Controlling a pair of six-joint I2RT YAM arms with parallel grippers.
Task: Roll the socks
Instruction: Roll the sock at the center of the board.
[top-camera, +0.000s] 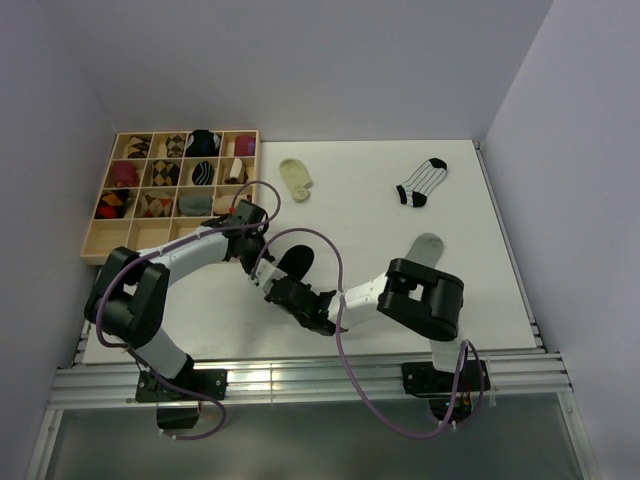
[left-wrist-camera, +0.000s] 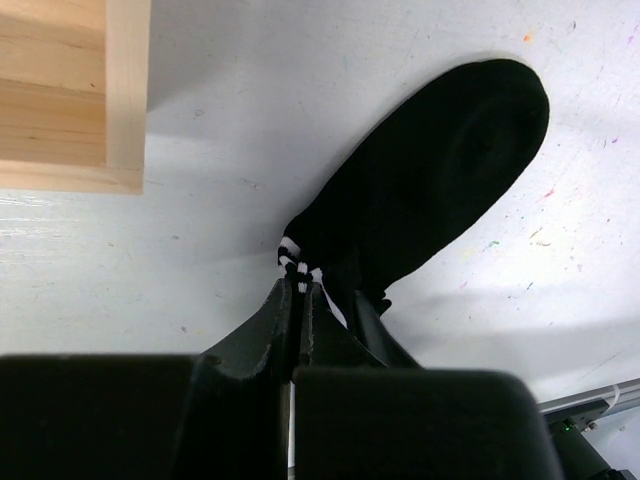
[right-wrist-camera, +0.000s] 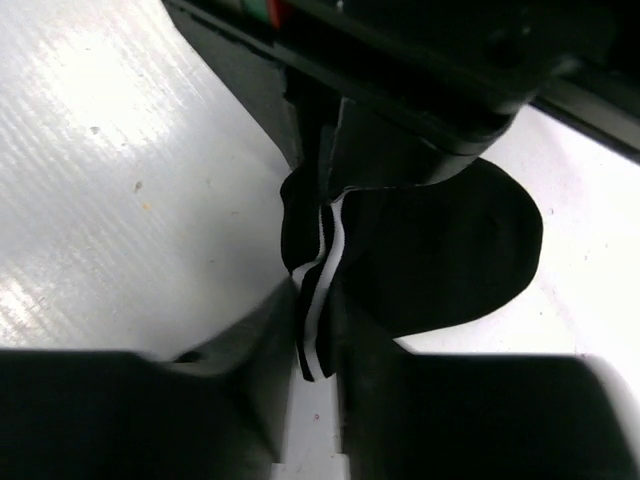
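The compartment box (top-camera: 125, 238) lies on the table (top-camera: 360, 160). In it sit sock bundles (top-camera: 160, 172) (mostly in the rows farther from the arms). Just right of the box's far right corner lies the first sock (top-camera: 296, 179). Well right of the box, level with its middle, lies the second sock (top-camera: 421, 183). The third sock (top-camera: 426, 246) lies equally far right, level with the box's near edge. Just right of the box's near right corner lies the fourth sock (top-camera: 297, 262), its nearer end caught in both the left gripper (left-wrist-camera: 300, 288) and the right gripper (right-wrist-camera: 318, 330).
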